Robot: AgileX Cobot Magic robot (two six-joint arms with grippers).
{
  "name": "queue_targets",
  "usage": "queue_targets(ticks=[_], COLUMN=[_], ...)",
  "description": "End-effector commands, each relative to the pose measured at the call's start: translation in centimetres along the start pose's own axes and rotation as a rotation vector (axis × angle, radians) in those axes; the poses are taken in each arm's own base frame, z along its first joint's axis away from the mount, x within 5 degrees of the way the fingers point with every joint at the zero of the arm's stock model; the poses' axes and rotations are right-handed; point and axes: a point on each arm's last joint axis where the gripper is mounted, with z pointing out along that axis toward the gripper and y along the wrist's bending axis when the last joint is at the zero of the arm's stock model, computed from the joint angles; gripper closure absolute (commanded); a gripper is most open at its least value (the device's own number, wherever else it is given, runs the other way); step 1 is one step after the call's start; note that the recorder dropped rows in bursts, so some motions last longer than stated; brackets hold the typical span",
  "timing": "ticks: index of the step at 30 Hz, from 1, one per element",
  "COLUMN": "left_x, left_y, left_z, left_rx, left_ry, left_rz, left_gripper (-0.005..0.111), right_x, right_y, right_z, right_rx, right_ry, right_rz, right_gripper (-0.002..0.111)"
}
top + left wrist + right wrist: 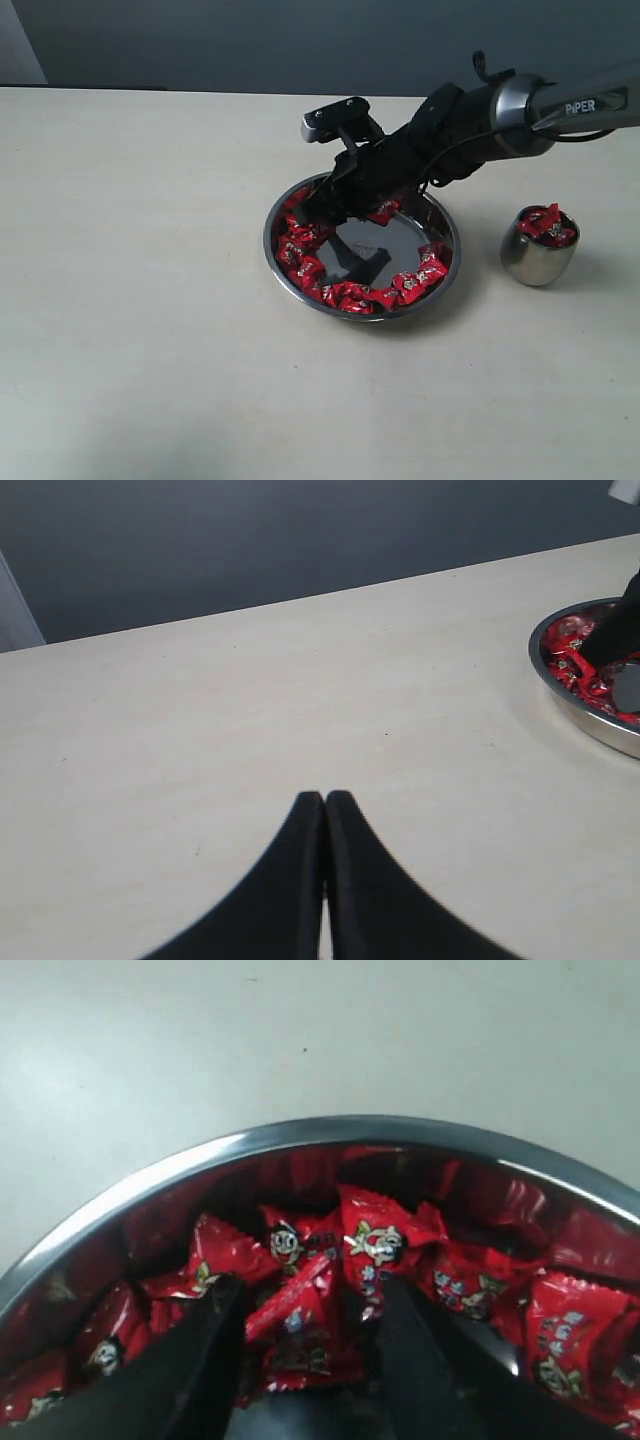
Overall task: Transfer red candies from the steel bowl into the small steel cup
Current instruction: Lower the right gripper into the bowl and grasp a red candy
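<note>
Your left gripper [325, 800] hangs over the bare desk [200, 730] with its jaws pressed together and nothing between them. It is well apart from the steel bowl [400, 235]. Inside that bowl the red candies [345, 293] lie in a ring against the wall, and the middle of the bottom is bare. Your right gripper [318, 212] reaches down into the bowl's left side, its jaws part open and straddling one candy [300, 1310] among the heap there. Further right, apart from the bowl, the small steel cup [538, 262] stands upright on the desk, with red candies heaped to its brim.
</note>
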Motion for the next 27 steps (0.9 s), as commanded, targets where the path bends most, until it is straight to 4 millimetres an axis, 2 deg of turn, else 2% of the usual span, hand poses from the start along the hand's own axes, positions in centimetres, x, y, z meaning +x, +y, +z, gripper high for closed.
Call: queue_targets(ticks=[1, 6, 8, 12, 15, 21, 27], left_x=[-0.1, -0.1, -0.1, -0.1, -0.1, -0.1, -0.1], left_y=[0.0, 0.0, 0.0, 0.0, 0.0, 0.0, 0.0], left_z=[0.0, 0.0, 0.0, 0.0, 0.0, 0.0, 0.0], left_rx=[0.003, 0.003, 0.003, 0.003, 0.003, 0.003, 0.003], left_ry=[-0.011, -0.011, -0.011, -0.011, -0.011, -0.011, -0.011], left_rz=[-0.006, -0.006, -0.006, -0.006, -0.006, -0.006, -0.006], left_gripper=[0.106, 0.106, 0.106, 0.106, 0.106, 0.106, 0.106], right_x=[0.3, 0.8, 0.9, 0.8, 0.7, -0.1, -1.4], right_y=[-0.3, -0.6, -0.6, -0.5, -0.2, 0.4, 0.3], right_z=[0.6, 1.3, 1.4, 1.3, 1.0, -0.6, -3.9], right_rx=[0.016, 0.029, 0.027, 0.019, -0.004, -0.035, 0.018], right_ry=[0.008, 0.02, 0.024, 0.026, 0.034, 0.029, 0.04], right_rz=[-0.015, -0.013, -0.014, -0.012, -0.014, -0.022, -0.012], right_gripper=[0.065, 0.066, 0.07, 0.097, 0.109, 0.109, 0.109])
